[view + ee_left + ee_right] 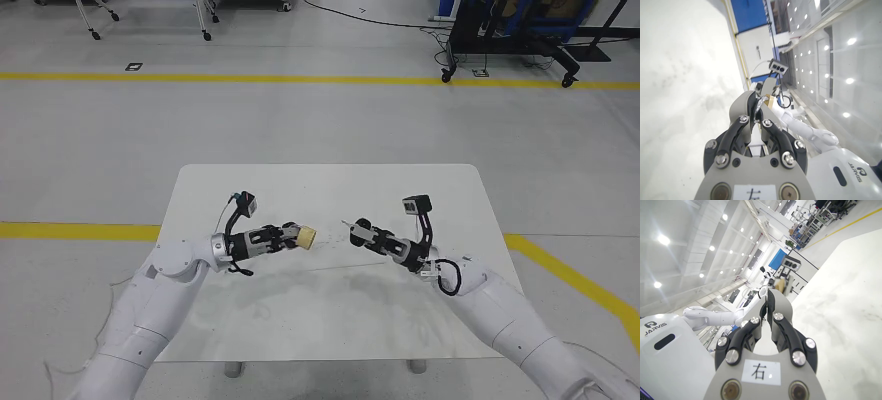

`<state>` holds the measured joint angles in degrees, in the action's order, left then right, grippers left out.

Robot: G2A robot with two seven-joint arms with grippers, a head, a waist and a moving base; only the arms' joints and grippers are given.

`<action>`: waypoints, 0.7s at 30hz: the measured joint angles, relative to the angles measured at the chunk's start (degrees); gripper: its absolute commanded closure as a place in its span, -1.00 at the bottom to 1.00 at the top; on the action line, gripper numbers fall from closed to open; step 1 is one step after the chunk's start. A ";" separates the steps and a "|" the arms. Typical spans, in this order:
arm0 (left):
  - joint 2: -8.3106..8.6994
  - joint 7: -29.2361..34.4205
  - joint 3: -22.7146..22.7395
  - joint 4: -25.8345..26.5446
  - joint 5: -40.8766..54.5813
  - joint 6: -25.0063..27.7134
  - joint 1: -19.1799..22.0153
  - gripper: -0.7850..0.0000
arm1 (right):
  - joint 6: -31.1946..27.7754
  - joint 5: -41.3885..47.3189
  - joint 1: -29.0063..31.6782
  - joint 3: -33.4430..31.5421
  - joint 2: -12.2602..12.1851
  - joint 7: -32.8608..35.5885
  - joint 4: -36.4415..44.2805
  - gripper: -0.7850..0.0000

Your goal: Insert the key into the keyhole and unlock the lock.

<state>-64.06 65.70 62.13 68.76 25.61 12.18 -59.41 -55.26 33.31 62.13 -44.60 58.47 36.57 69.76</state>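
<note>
Left end effector (292,236) grips lock (307,236); right end effector (358,230) pinches key (345,223).

The left arm is stretching in over the worktop (330,190), with the left gripper (288,237) pointing toward the middle and its fingers (742,108) clamping the lock (306,236). The right arm is mirroring that pose from the other side. The right gripper (358,232) is facing the left one, a little apart from it, with its fingers (781,306) pinching the key (346,223).
</note>
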 measured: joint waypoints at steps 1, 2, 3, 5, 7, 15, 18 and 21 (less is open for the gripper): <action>0.00 1.97 -0.18 -1.05 -0.05 -0.49 0.88 1.00 | -0.84 0.33 0.09 -0.03 0.02 0.31 0.00 1.00; 0.02 2.96 -0.19 -1.45 -0.13 -0.57 1.17 1.00 | -1.02 0.40 0.11 -0.06 0.01 0.44 -0.01 1.00; 0.02 2.96 -0.14 -1.49 -0.19 -0.50 1.13 1.00 | -0.88 0.38 0.12 -0.07 0.00 0.47 -0.03 1.00; 0.03 2.43 -0.08 -1.35 -0.20 -0.40 1.01 1.00 | -0.70 0.32 0.11 -0.08 -0.01 0.44 -0.04 1.00; 0.03 2.33 -0.08 -1.32 -0.20 -0.39 0.99 1.00 | -0.68 0.31 0.11 -0.08 -0.01 0.42 -0.04 1.00; -0.52 -1.11 -1.27 -1.07 0.67 -2.31 0.67 1.00 | 3.34 -3.22 -0.68 -0.42 0.62 -3.23 0.69 1.00; -1.22 -1.43 -2.82 -2.88 2.57 -3.93 1.96 1.00 | 6.02 -6.57 -1.47 0.17 1.59 -7.25 0.68 1.00; -2.14 -0.41 -4.61 -5.83 4.93 -4.87 4.04 1.00 | 6.75 -8.43 -2.01 1.34 2.76 -9.71 0.38 1.00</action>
<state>-66.19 65.29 57.52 62.94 30.54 7.31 -55.37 -48.51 24.88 60.12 -43.26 61.23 26.86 70.15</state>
